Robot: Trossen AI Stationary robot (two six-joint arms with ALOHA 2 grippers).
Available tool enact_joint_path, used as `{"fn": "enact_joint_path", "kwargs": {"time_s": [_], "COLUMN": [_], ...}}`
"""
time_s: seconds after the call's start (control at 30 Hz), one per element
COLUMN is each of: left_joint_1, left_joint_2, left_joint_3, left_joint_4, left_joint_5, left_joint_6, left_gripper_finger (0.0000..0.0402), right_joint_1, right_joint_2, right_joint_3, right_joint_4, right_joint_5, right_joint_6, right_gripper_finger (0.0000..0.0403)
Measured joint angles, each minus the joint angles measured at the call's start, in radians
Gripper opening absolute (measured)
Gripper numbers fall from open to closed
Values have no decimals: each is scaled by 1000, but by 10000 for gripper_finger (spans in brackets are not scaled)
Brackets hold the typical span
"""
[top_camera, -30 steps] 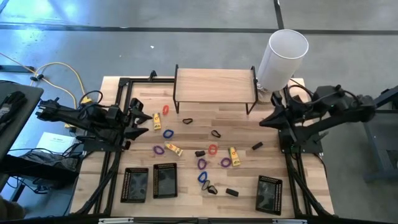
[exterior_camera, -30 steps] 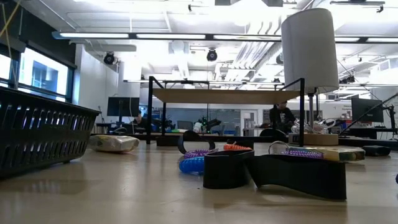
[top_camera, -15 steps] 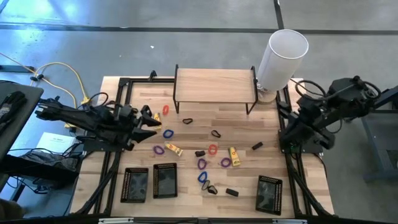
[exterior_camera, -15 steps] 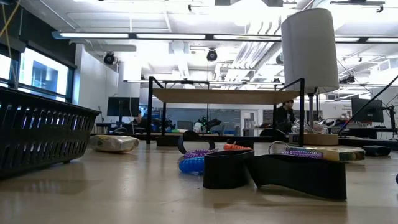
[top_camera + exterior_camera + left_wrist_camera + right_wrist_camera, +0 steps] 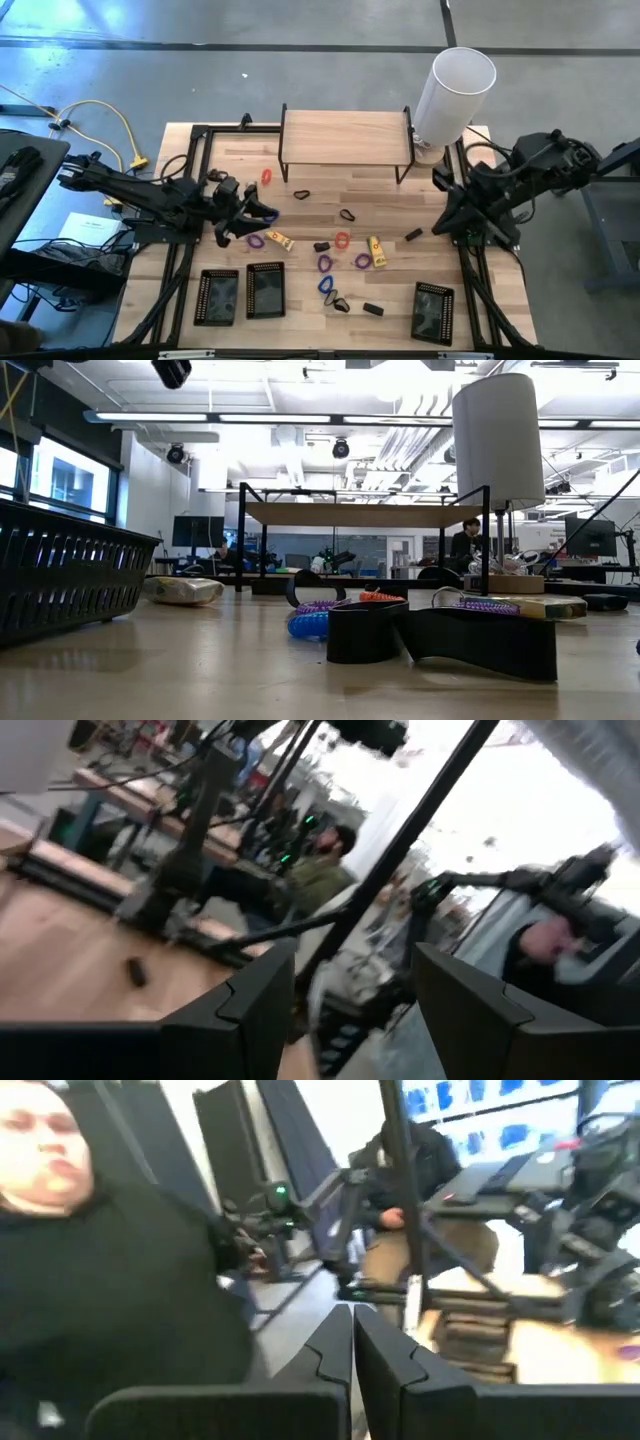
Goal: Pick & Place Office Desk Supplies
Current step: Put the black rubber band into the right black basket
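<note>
The supplies lie scattered mid-table in the high view: purple loops (image 5: 255, 240) (image 5: 325, 263), two blue loops (image 5: 325, 285), a red loop (image 5: 267, 177), an orange loop (image 5: 342, 240), yellow packets (image 5: 279, 239) (image 5: 376, 250) and black clips (image 5: 347, 214) (image 5: 413, 235) (image 5: 373, 309). My left gripper (image 5: 264, 212) (image 5: 355, 1005) is open and hovers above the left side of the scatter, touching nothing. My right gripper (image 5: 440, 226) (image 5: 352, 1350) is shut and empty, at the table's right edge beside a black clip.
Three black mesh trays (image 5: 217, 297) (image 5: 265, 290) (image 5: 433, 312) sit along the near edge. A wooden riser shelf (image 5: 345, 138) stands at the far side, with a tall white cylinder (image 5: 455, 92) by its right end. People show in the room beyond.
My left gripper has reached from the left frame toward the table's middle and now stands over the loops near a blue one. My right arm drew back toward the right edge, then swung out again, its gripper now nearer the near edge. No supply has moved.
</note>
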Motion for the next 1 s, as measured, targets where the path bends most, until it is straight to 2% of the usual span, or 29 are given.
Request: {"fn": "enact_joint_path", "kwargs": {"time_s": [0.07,0.17,0.33,0.43,0.53,0.67,0.77,0.9,1.0], "left_joint_1": [7,7,7,7,7,8,8,8,8], "left_joint_2": [-12,-32,-43,-44,-44,-44,-44,-44,-44], "left_joint_3": [0,0,0,0,0,0,0,0,0], "left_joint_4": [25,29,28,29,28,15,-2,-9,-15], "left_joint_5": [5,3,4,3,3,-7,-33,-69,-134], "left_joint_6": [-4,-3,28,66,72,72,73,73,74], "left_gripper_finger": [197,197,197,197,197,197,197,197,197], "right_joint_1": [0,11,48,52,51,30,-15,-70,-95], "right_joint_2": [36,102,246,317,356,373,380,365,352], "right_joint_3": [57,185,402,436,406,284,200,100,28], "right_joint_4": [-33,-197,-584,-821,-985,-1004,-1006,-1009,-1008], "right_joint_5": [63,156,345,451,501,499,446,326,274], "right_joint_6": [16,56,104,218,349,441,527,600,657], "right_gripper_finger": [3,3,3,3,3,3,13,50,93]}}
